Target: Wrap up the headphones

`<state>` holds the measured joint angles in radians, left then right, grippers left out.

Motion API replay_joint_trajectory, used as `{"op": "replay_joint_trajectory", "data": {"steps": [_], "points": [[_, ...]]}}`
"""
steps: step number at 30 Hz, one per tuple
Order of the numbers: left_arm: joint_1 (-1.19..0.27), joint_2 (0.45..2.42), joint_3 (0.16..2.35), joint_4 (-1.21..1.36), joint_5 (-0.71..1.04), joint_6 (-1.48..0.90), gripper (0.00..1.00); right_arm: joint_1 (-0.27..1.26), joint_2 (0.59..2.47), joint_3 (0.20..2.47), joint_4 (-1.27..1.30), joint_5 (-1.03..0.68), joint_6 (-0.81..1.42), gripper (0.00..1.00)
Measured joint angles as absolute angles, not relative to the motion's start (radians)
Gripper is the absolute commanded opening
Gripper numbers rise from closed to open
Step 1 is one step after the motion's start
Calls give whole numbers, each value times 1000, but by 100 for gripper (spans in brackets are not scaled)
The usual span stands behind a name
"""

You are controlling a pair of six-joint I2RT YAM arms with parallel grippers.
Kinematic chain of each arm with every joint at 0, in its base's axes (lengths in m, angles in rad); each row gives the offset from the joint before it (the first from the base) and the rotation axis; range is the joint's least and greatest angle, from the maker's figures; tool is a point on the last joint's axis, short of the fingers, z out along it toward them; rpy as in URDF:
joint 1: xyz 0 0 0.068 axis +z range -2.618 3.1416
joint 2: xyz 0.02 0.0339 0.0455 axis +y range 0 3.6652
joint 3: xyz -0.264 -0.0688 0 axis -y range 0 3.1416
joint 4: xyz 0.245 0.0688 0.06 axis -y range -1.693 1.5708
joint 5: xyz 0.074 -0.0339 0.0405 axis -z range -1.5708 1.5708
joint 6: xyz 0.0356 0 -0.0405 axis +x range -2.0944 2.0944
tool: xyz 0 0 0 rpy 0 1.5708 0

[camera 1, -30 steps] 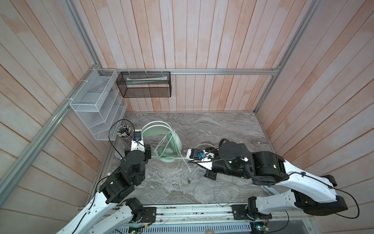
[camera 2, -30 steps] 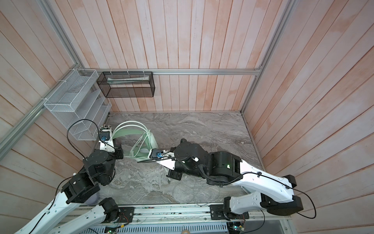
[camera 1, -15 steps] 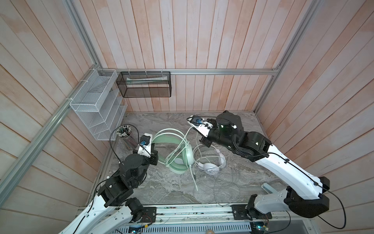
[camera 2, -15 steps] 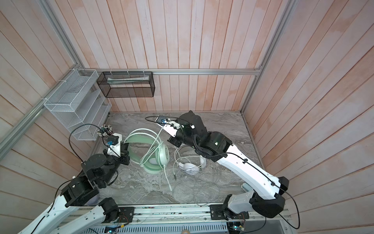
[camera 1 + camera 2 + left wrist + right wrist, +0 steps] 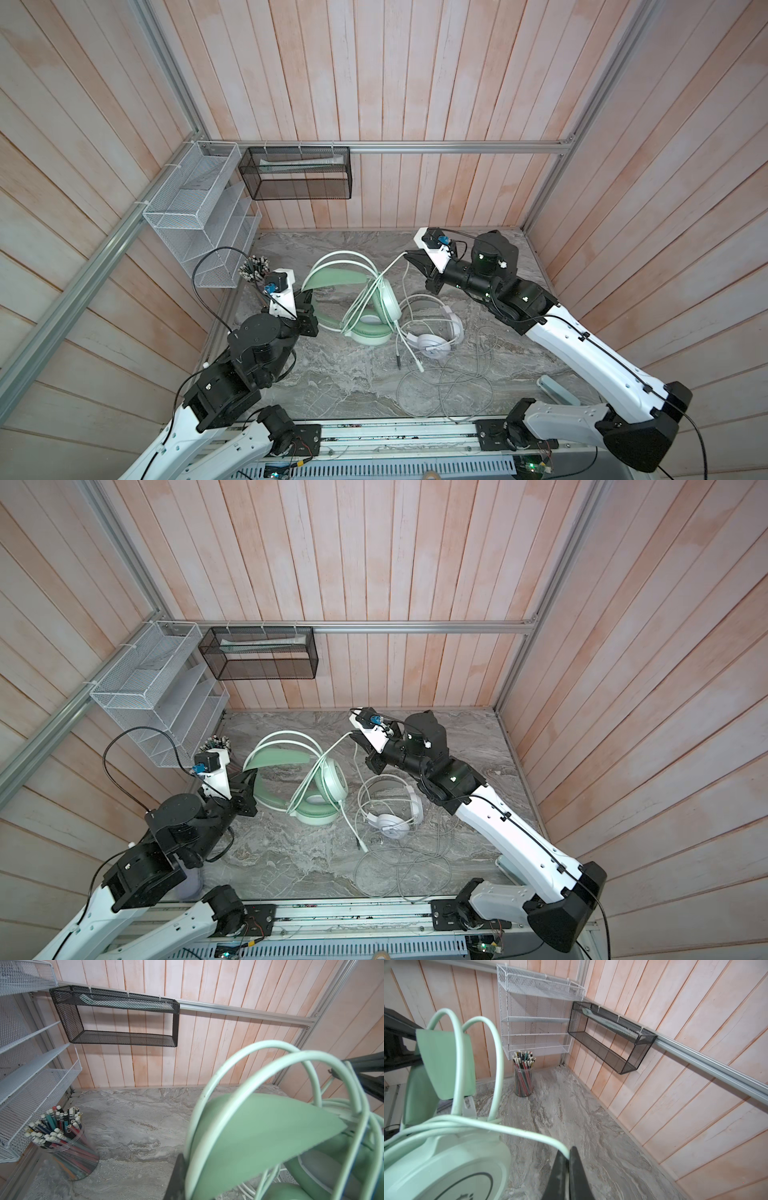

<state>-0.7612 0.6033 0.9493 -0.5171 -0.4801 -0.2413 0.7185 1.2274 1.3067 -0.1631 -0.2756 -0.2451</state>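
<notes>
The mint green headphones [image 5: 374,309] [image 5: 322,787] stand on edge at the table's middle, cable looped over one earcup. My left gripper [image 5: 309,298] [image 5: 248,780] is shut on the left end of their headband [image 5: 259,1136]; only one dark finger [image 5: 176,1178] shows in the left wrist view. My right gripper [image 5: 409,257] [image 5: 353,734] is behind them, shut on the mint cable [image 5: 508,1128], which runs taut from the earcup [image 5: 446,1167] into its fingertips [image 5: 568,1157]. The white headphones [image 5: 436,338] [image 5: 392,820] lie flat just right of the green ones, untouched.
A clear cup of pencils [image 5: 254,270] [image 5: 62,1147] [image 5: 523,1076] stands at the back left, under a white wire rack [image 5: 199,224]. A black mesh shelf [image 5: 299,174] hangs on the back wall. Loose grey cable loops [image 5: 444,382] sprawl near the front edge.
My right gripper swung from the front middle up to the back, drawing the mint cable over the earcup and uncovering the white headphones. The left gripper and green headset shifted slightly right.
</notes>
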Motion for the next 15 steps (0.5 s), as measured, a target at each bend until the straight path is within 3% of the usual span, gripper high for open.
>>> {"op": "replay_joint_trajectory", "data": {"steps": [8,15], "points": [[-757,622,960,-528,-374,-376,0,697,1283,1304,-58,-380,-171,1],[-757,641,991,-539,-309,-516,0,691,1311,1196,86,-426,-97,19]]}}
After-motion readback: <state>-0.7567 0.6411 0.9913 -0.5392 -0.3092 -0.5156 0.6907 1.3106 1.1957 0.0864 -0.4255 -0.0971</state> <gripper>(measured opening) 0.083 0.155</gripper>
